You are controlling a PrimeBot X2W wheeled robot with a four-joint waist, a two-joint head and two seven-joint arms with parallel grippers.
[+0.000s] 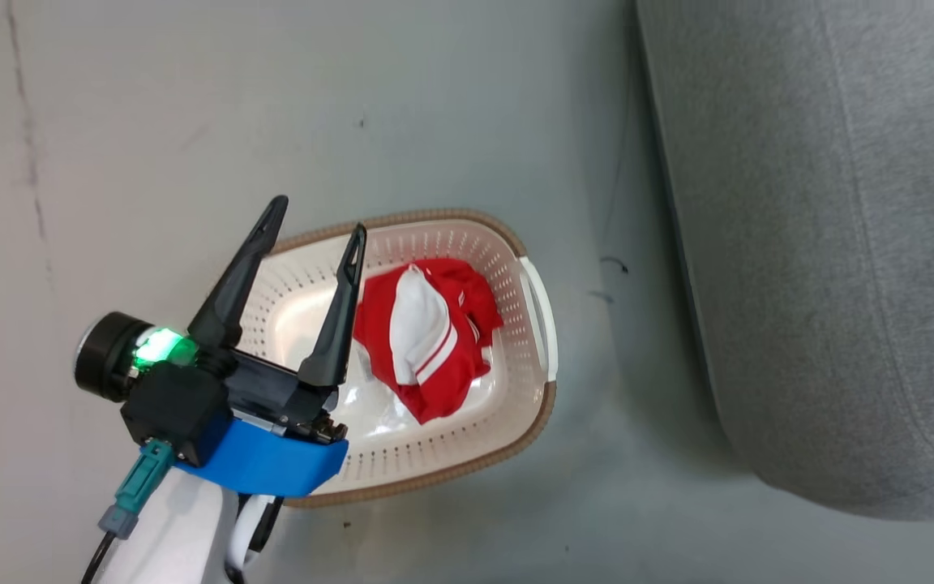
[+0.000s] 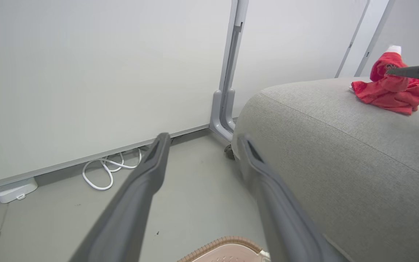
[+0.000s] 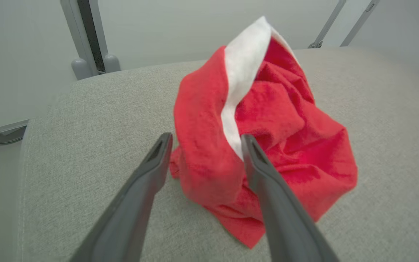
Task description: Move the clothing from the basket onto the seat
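your left gripper (image 1: 319, 217) hangs over the basket (image 1: 548, 405), fingers spread wide, holding nothing. one red-and-white garment (image 1: 426, 341) lies crumpled inside the basket. your right gripper (image 3: 206, 137), fingers apart and gripping nothing, straddles the other red garment (image 3: 286, 145), heaped on the grey seat (image 3: 86, 127).

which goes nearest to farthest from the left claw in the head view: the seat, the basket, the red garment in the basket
1. basket, directly beneath the left claw
2. red garment, in the basket's right half, beside the claw
3. seat, at the view's far right, beyond the basket
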